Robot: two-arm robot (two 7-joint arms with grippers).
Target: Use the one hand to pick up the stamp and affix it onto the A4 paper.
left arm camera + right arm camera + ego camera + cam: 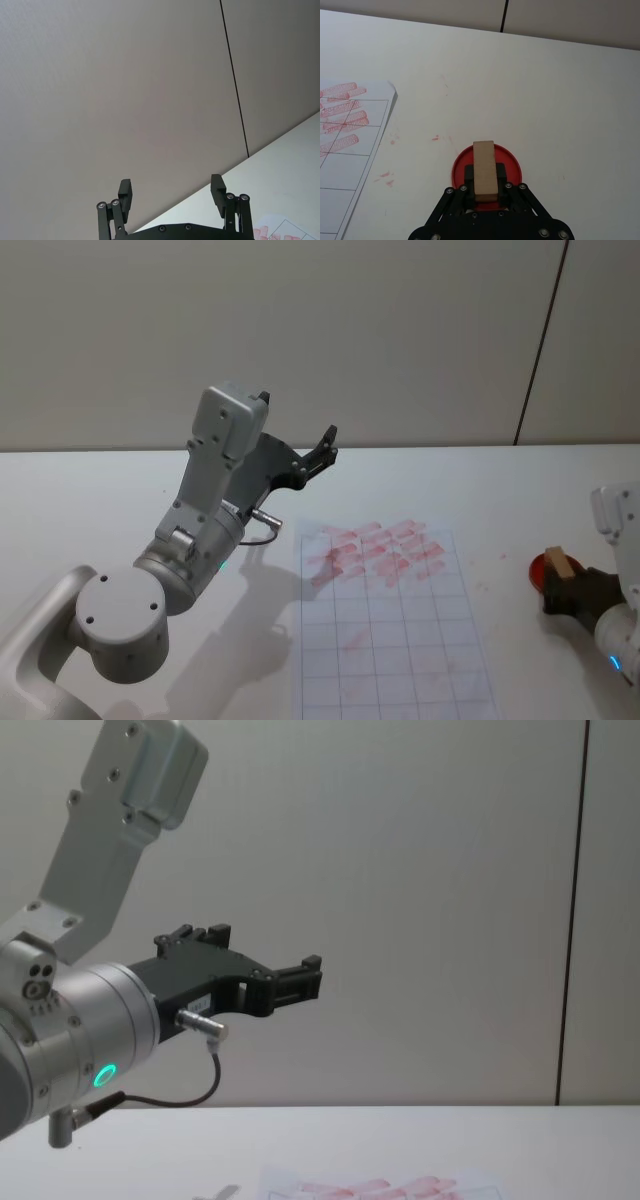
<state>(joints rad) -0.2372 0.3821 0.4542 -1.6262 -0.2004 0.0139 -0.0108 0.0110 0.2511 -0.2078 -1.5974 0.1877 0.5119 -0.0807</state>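
Far left, raised: black left gripper [318,452], jaws wide, empty. Middle of white surface [100,490]: thin white gridded A4 paper [400,650]. Right: black right gripper [484,176], jaws clamping small light-brown wooden stamp [484,159] over round red ink pad [513,168]; probably light, rigid, best held by flat sides.
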